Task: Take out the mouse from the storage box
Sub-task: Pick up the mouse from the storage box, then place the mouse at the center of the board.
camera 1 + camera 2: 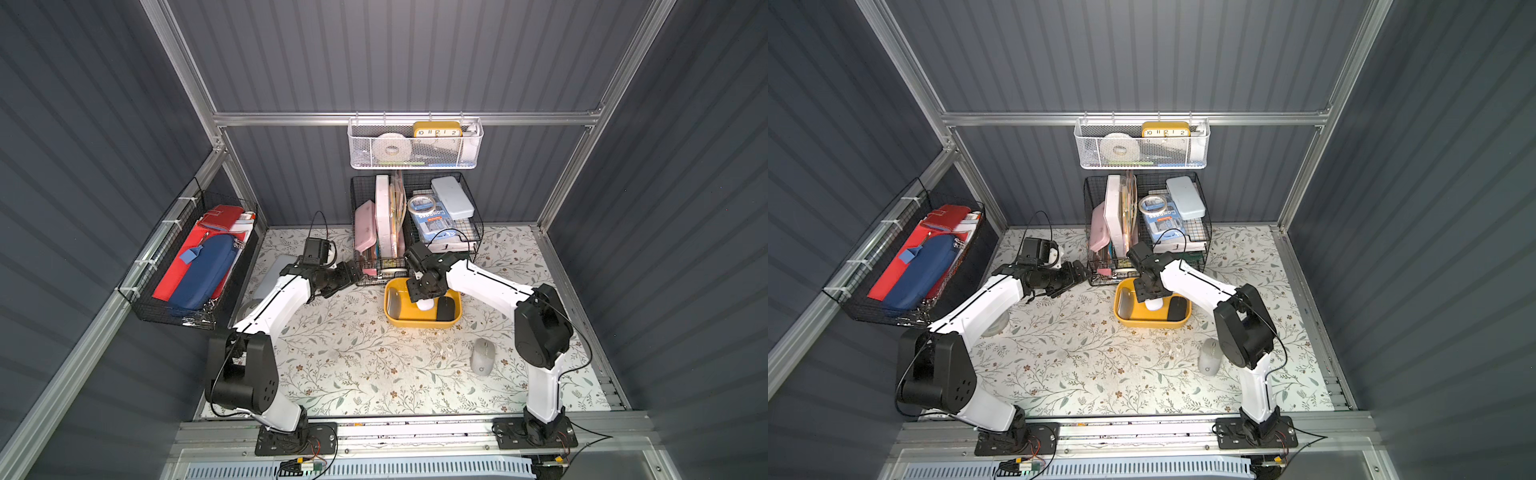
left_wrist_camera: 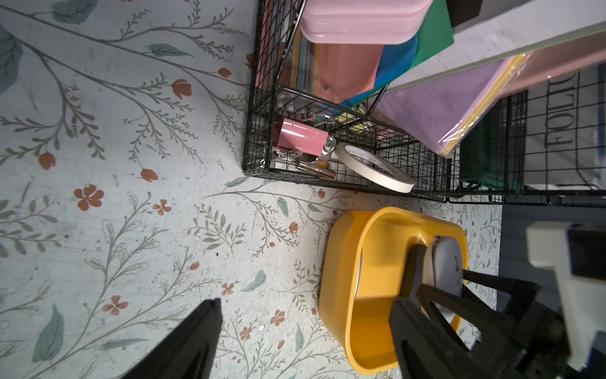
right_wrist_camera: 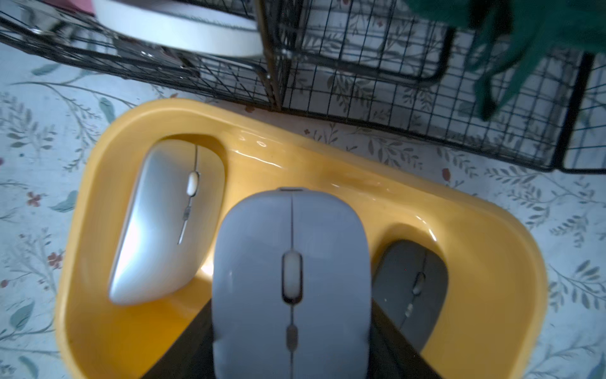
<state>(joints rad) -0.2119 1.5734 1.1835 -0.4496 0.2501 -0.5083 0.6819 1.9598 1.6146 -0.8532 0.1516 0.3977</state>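
The mustard-yellow storage box [image 1: 419,323] [image 1: 1150,323] [image 3: 295,164] stands in front of the black wire basket. My right gripper [image 1: 424,297] [image 3: 292,328] reaches down into its middle and is shut on a light grey mouse [image 3: 290,262] [image 1: 424,304], one black finger on each side. A silver mouse [image 3: 164,223] and a dark grey mouse [image 3: 410,288] lie in the box on either side of it. My left gripper [image 1: 353,272] [image 2: 308,303] hangs open just left of the box [image 2: 341,262], holding nothing.
Another grey mouse [image 1: 482,356] [image 1: 1209,356] lies on the floral table near the right arm. The black wire basket [image 1: 415,224] with a tape roll [image 2: 377,167] stands right behind the box. A white mesh basket [image 1: 415,145] hangs above, and a side basket [image 1: 195,266] at the left wall.
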